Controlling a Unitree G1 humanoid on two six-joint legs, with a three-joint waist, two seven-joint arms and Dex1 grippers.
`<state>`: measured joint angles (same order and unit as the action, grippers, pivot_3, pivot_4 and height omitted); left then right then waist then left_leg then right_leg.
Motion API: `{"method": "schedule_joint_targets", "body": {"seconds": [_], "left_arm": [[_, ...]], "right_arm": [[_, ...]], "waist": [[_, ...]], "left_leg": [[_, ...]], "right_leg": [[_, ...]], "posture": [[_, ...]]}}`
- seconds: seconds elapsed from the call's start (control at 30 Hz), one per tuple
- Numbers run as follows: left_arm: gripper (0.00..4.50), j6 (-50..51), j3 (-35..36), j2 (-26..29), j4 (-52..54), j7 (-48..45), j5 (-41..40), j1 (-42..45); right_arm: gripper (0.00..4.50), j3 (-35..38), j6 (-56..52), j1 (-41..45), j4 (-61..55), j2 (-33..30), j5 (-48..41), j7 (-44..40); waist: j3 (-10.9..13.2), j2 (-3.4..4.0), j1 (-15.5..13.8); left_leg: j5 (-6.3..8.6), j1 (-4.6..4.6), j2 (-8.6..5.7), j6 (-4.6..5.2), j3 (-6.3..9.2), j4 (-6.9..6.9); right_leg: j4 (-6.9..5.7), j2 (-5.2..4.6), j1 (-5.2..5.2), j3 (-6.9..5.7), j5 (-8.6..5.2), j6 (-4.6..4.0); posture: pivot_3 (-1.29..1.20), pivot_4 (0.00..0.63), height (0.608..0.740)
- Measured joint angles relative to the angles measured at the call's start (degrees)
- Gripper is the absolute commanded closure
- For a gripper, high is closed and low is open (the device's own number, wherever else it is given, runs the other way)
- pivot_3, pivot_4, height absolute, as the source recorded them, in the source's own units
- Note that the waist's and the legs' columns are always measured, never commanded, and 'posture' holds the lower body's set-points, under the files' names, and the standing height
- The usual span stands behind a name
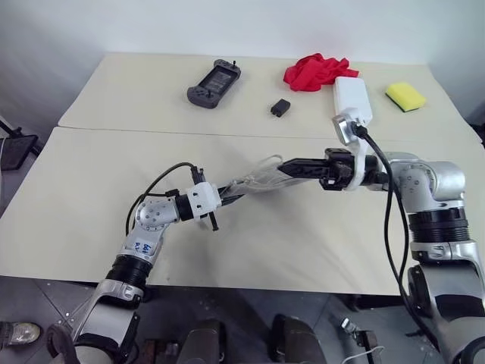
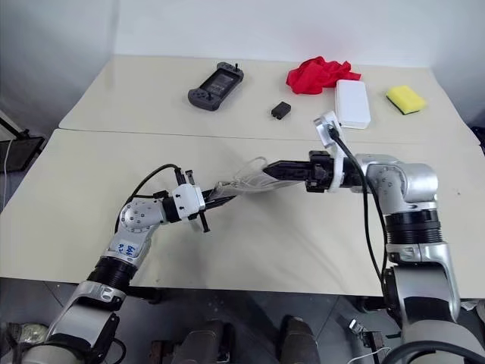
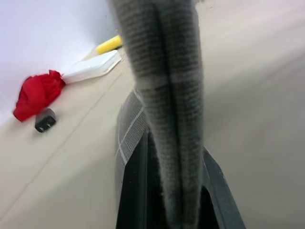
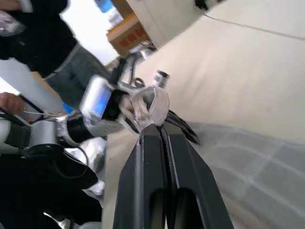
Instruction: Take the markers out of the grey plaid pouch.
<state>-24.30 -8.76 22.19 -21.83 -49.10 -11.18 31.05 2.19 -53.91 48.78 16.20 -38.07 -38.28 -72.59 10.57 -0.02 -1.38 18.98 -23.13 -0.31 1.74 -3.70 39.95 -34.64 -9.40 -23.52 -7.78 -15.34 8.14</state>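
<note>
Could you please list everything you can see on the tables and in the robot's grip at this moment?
pouch: one, grey plaid, held above the near table between both tools
controller: one, dark grey, far table, left
red cloth: one, far table, right of centre
black block: one, small, far table, centre
white box: one, far table, beside the cloth
sponge: one, yellow, far table, right end
left tool: shut on the pouch
right tool: shut on the pouch
</note>
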Motion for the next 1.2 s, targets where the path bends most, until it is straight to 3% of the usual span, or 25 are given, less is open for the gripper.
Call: {"method": "schedule_joint_targets", "body": {"seconds": [0.27,0.73,0.83,1.03,1.2], "left_arm": [[4.5,13.7,4.0,-0.4,5.6,-3.1,-8.9,-2.1],[4.5,22.4,6.0,-0.6,10.0,-5.3,-11.3,-3.5],[4.5,22.7,6.1,-0.9,10.2,-5.5,-11.4,-4.5],[4.5,23.4,7.1,-1.1,11.2,-5.8,-11.5,-4.8],[4.5,24.4,7.2,-1.1,11.3,-8.1,-11.6,-4.9]], "right_arm": [[4.49,7.4,3.9,-3.6,6.9,-5.6,1.8,4.1],[4.49,10.6,8.5,-8.7,11.5,-8.8,3.7,4.0],[3.94,11.5,5.1,-8.5,11.5,-8.7,2.6,5.7],[2.03,10.0,4.6,-14.4,-2.9,-12.2,0.2,-0.4],[2.03,9.6,12.3,-22.2,-1.8,-20.3,4.5,-6.5]], "waist": [[0.0,0.0,0.1],[0.0,0.0,0.1],[0.0,0.0,0.1],[0.0,0.0,-0.4],[0.0,0.0,-0.6]], "left_leg": [[0.0,0.02,0.01,0.0,-0.05,0.0],[0.0,0.03,0.02,0.0,-0.06,0.01],[0.0,0.03,0.04,0.0,-0.06,0.02],[0.01,0.03,0.02,0.01,0.03,0.04],[0.07,0.04,-0.03,0.15,-0.16,0.13]], "right_leg": [[0.0,0.01,0.01,0.02,0.0,0.01],[0.02,0.02,0.04,0.03,0.01,0.02],[0.02,0.02,0.04,0.03,0.01,0.02],[0.05,0.01,0.1,-0.01,0.01,0.03],[0.24,0.0,0.17,0.14,0.15,0.24]], "posture": [[0.0,0.15,0.74],[0.0,0.15,0.74],[0.0,0.15,0.74],[0.0,0.15,0.74],[0.0,0.15,0.74]]}}
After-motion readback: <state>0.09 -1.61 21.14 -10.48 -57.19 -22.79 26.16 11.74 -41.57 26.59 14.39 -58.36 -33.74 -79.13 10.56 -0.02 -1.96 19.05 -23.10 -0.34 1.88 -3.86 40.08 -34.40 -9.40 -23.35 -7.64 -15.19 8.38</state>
